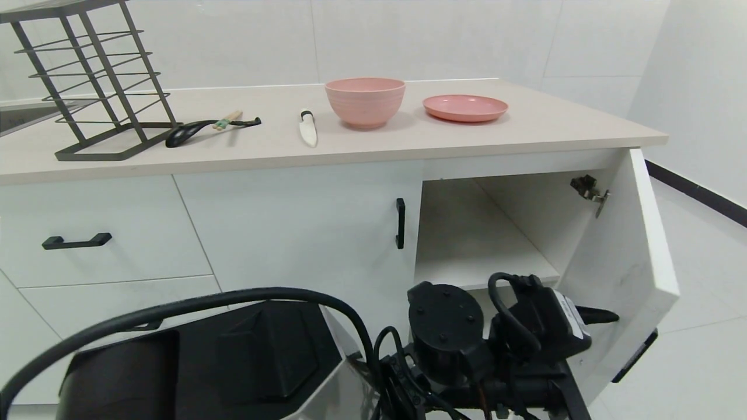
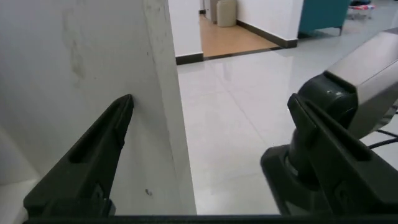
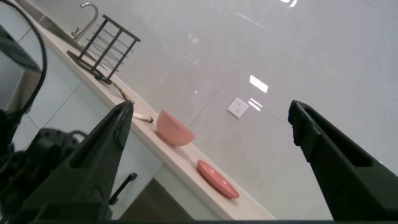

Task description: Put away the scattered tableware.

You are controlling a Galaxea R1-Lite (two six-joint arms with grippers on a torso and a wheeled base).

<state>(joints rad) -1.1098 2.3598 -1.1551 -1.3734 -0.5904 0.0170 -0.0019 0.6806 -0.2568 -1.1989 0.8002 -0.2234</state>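
On the countertop (image 1: 525, 131) lie a black spoon (image 1: 184, 133), chopsticks (image 1: 227, 120), a white knife with a black handle (image 1: 307, 128), a pink bowl (image 1: 365, 102) and a pink plate (image 1: 465, 107). Below the plate, the white cabinet door (image 1: 624, 245) stands swung open. My left gripper (image 1: 601, 317) is low at that door, open, with one finger at the door's inner face. My right gripper (image 3: 210, 107) is open and holds nothing; past it, from a distance, I see the bowl (image 3: 174, 129) and plate (image 3: 217, 179).
A black wire dish rack (image 1: 96, 81) stands at the counter's left end beside a sink (image 1: 23, 114). The open cabinet has a bare white shelf (image 1: 467, 256). The closed door has a black handle (image 1: 400, 223); drawers (image 1: 76, 240) are at left. Tiled floor extends right.
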